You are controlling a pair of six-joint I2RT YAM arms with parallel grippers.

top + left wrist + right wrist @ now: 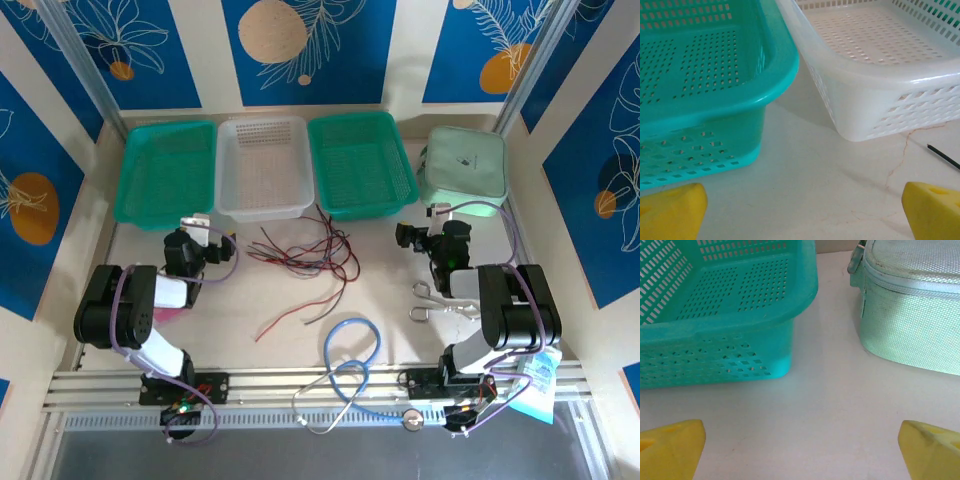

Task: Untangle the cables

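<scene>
The cables (305, 255) lie as a loose tangle of thin red and black wires on the table, in front of the white basket. One red strand (300, 310) trails toward the near side. A black cable end (944, 156) shows at the right edge of the left wrist view. My left gripper (193, 232) hovers left of the tangle, open, its yellow fingertips (672, 210) wide apart over bare table. My right gripper (420, 238) is right of the tangle, open too, yellow fingertips (930, 450) spread with nothing between them.
Three baskets line the back: green (165, 172), white (263, 168) and green (360, 165). A mint zip case (462, 165) sits at the back right. A light-blue tube loop (350, 350) and metal scissors (440, 300) lie nearer the front.
</scene>
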